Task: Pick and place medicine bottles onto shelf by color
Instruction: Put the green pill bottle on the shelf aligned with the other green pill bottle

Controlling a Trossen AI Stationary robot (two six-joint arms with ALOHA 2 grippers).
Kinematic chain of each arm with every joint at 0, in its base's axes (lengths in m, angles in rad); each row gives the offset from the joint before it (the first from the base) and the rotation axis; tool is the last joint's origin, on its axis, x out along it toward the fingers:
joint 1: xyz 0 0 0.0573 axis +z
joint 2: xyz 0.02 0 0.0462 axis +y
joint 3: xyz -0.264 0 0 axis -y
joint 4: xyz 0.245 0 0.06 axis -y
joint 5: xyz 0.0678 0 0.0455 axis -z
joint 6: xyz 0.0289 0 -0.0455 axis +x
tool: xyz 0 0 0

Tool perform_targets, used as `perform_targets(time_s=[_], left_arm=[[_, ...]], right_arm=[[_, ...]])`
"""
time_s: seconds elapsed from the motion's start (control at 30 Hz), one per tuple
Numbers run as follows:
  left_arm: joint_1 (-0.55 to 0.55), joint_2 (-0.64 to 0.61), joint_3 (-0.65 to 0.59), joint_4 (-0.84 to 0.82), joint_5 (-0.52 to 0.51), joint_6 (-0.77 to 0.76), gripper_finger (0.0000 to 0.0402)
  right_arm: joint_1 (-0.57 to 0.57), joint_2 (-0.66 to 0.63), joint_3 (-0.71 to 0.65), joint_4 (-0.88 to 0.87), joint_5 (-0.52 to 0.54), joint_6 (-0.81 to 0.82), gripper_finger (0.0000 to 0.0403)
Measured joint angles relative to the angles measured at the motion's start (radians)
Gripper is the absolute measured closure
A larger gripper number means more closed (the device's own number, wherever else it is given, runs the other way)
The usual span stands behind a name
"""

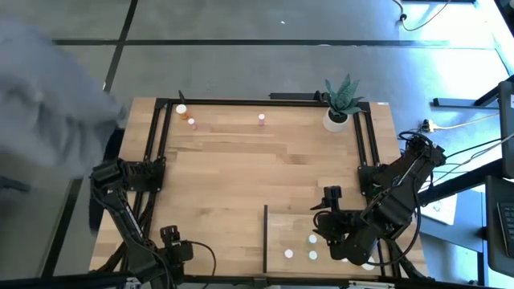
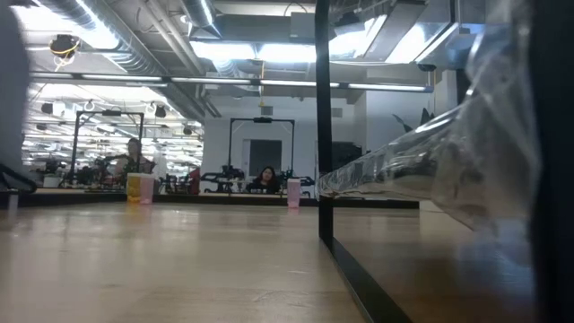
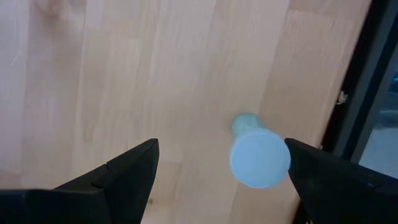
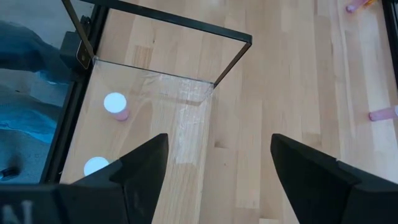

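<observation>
My left gripper (image 3: 217, 168) is open near the table's near left corner (image 1: 171, 238). A bottle with a white cap and pale body (image 3: 259, 157) stands upright on the table between its fingers, close to one finger (image 3: 329, 177). My right gripper (image 4: 217, 168) is open and empty above the shelf (image 1: 353, 225), a light-wood panel with a dark upright edge (image 1: 265, 241). White-capped bottles stand on the shelf (image 1: 313, 238), (image 1: 288, 254), (image 1: 312, 255); one is pink (image 4: 115, 104). An orange (image 1: 191, 123) and two pink bottles (image 1: 261, 120) stand near the far edge. My left gripper has the bottle's cap (image 3: 283, 155) right beside one finger in its wrist view, seen from above. I cannot tell whether the finger touches it. The bottle stands upright on the table.
A white pot with a green plant (image 1: 339, 112) stands at the far right corner. A black frame (image 1: 265, 102) runs along the table's edges. The shelf carries a clear panel in a dark frame (image 4: 180, 81). A blurred grey sleeve (image 1: 48, 96) shows at the far left. People show in the room behind (image 2: 266, 178).
</observation>
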Motion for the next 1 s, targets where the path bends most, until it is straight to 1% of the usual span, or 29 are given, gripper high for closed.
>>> perform_targets(time_s=[0.17, 0.67, 0.83, 1.0], left_arm=[[0.0, 0.0, 0.0, 0.001, -0.018, 0.001, 0.0066], [0.0, 0.0, 0.0, 0.022, -0.02, 0.001, 0.0066], [0.0, 0.0, 0.0, 0.04, -0.097, 0.001, 0.0066], [0.0, 0.0, 0.0, 0.039, -0.104, 0.001, 0.0066]], right_arm=[[0.0, 0.0, 0.0, 0.0, 0.0, 0.0, 0.0118], [0.0, 0.0, 0.0, -0.001, 0.0, -0.004, 0.0118], [0.0, 0.0, 0.0, -0.001, 0.0, -0.001, 0.0118], [0.0, 0.0, 0.0, -0.001, 0.0, 0.0, 0.0118]])
